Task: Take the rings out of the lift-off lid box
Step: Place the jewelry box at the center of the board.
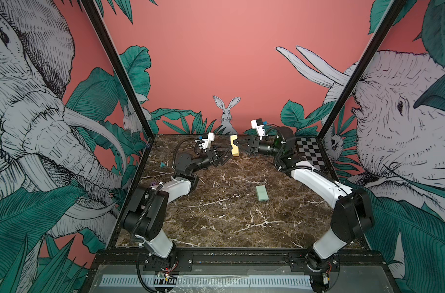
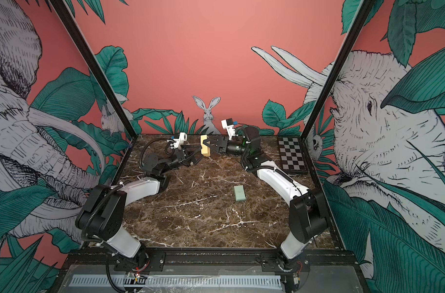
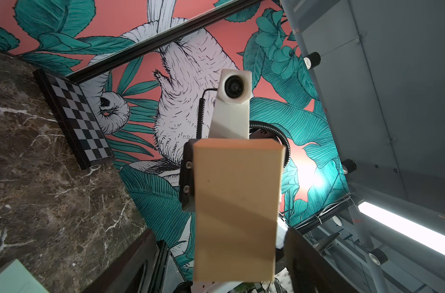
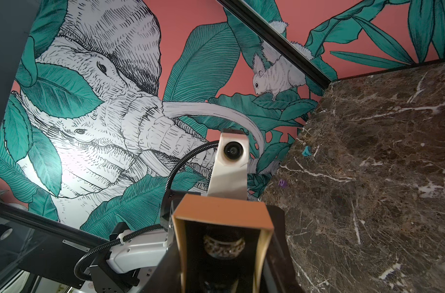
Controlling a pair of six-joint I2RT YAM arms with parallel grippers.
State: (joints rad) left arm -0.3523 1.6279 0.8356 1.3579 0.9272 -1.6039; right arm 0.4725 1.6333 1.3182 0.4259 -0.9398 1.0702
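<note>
Over marble table (image 1: 229, 215), right end effector (image 1: 238, 144) clamps box base (image 1: 234, 152) (left end effector (image 1: 227, 152) wide).

1. Checkerboard (image 1: 310, 153): lies flat by the far right edge of the marble table (image 1: 229, 223).
2. Teal lump (image 1: 162, 165): near the left edge.
3. Purple lump (image 1: 154, 182): left edge, closer to the front.
</note>
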